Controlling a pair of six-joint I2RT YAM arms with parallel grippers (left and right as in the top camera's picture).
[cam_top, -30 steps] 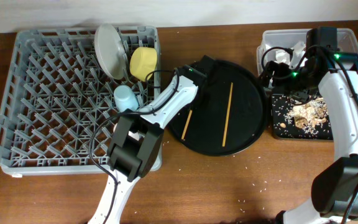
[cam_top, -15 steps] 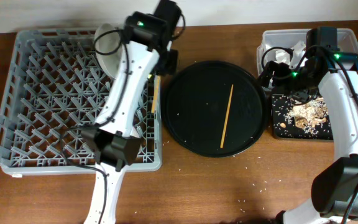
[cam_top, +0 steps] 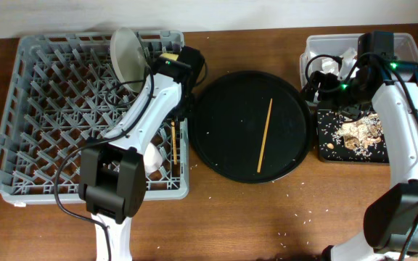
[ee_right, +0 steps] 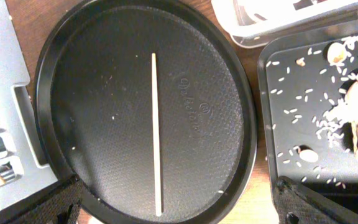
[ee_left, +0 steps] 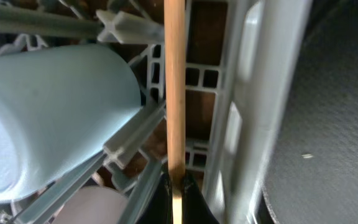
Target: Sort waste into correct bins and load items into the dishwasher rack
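Note:
My left gripper [cam_top: 176,110] is shut on a wooden chopstick [ee_left: 174,93] and holds it over the right edge of the grey dishwasher rack [cam_top: 56,109]. The chopstick's lower part shows in the overhead view [cam_top: 173,143]. The light-blue cup [ee_left: 48,118] and the pink cup [ee_left: 98,208] sit in the rack just left of it. The white plate [cam_top: 125,58] stands at the rack's back, and the yellow bowl [cam_top: 170,56] is mostly hidden by the arm. The second chopstick [cam_top: 265,135] lies on the round black tray [cam_top: 227,156]. My right gripper [ee_right: 179,199] is open and empty above that tray's right side.
The clear tub [cam_top: 316,45] with white napkins stands at the back right. The shallow black tray [cam_top: 324,145] in front of it holds food scraps and pale crumbs. Crumbs are scattered on the wooden table in front.
My left arm has risen and moved over from the black tray's left side and brought the chopstick to the rack's right edge. The right arm has not moved.

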